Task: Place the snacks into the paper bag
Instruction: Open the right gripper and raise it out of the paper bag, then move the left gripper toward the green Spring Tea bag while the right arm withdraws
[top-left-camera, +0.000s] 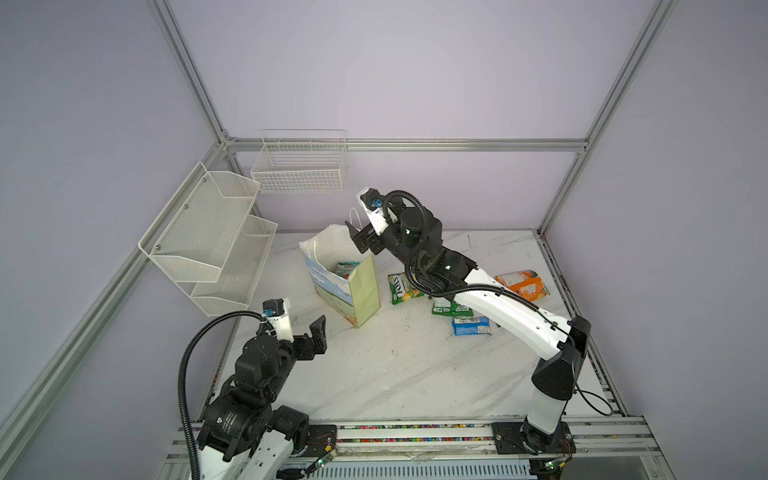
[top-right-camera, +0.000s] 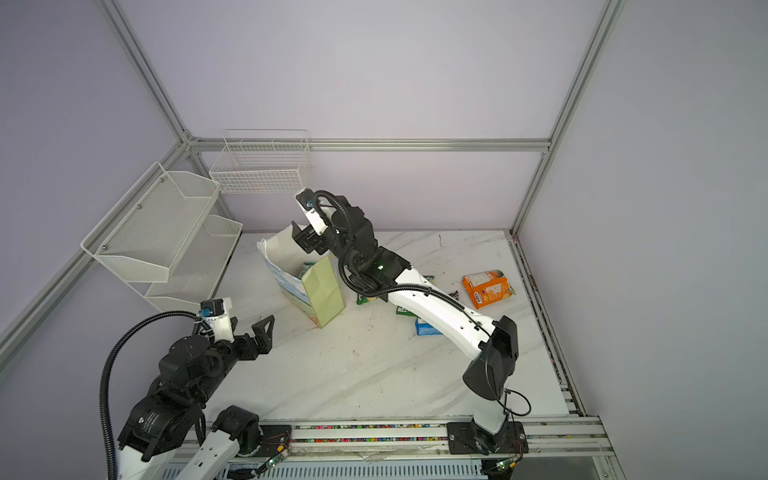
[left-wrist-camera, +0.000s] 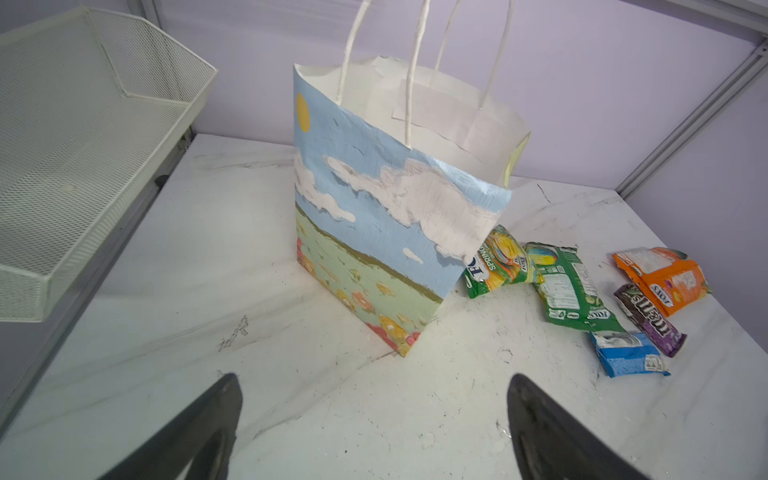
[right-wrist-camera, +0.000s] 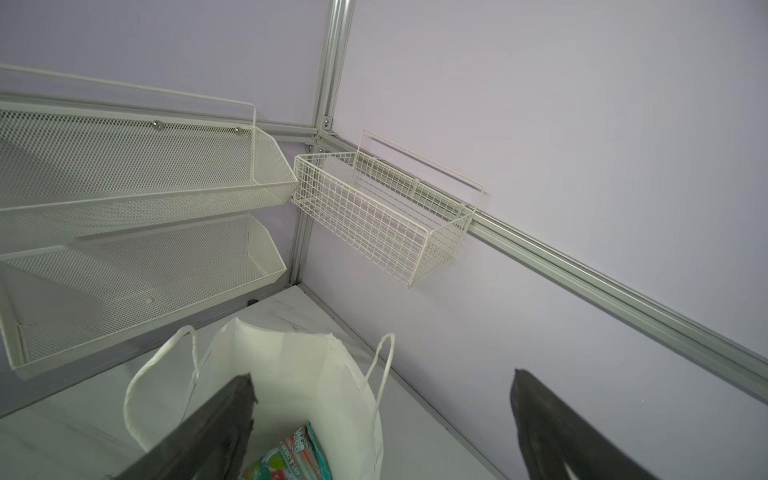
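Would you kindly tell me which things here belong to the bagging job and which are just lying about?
Job: paper bag; teal packet inside it; outside it, green packet beside the bag, second green packet, orange packet, purple bar wrapper, blue packet.
Lying about: two-tier mesh shelf; wire basket, both wall-mounted.

Packet (right-wrist-camera: 291, 455) inside paper bag (top-left-camera: 363, 291), other snacks (left-wrist-camera: 569, 286) right of it, on table (top-left-camera: 415, 374)

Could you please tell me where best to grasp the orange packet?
Probably pinch the orange packet across its narrow width, coming straight down from above: it lies flat on the table, so nothing can slip beneath it.
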